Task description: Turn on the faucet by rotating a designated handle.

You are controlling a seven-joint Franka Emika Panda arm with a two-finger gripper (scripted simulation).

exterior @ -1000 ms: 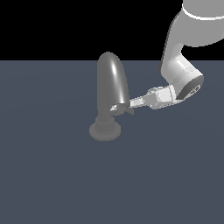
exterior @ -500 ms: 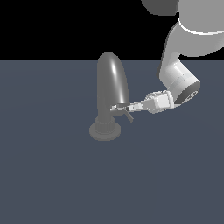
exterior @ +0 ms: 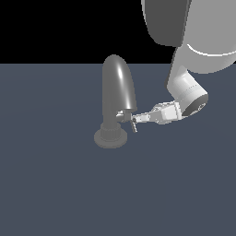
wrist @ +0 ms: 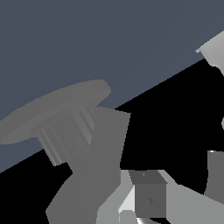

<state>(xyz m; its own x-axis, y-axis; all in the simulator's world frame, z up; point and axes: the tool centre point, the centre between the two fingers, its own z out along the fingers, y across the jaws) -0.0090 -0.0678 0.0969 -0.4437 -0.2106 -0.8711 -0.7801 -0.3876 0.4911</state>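
Operator: Status check, please. Where do we find the glossy grey arched metal faucet (exterior: 118, 90)?

Technician: We see it standing upright on its ribbed round flanged base (exterior: 110, 137), on the flat blue-grey surface (exterior: 55, 184), left of centre in the exterior view. In the wrist view we see the same faucet (wrist: 94, 175) close up, with the ribbed flange beside it.

Operator: And the small thin grey lever handle (exterior: 120, 116)?

Technician: We locate it low on the tube, just above the base, jutting toward the exterior view's right.

Operator: Gripper condition?

Technician: We see the white gripper (exterior: 133, 121) reaching in from the exterior view's right, its tip at the handle. We cannot tell how the jaws stand, nor whether they touch the handle.
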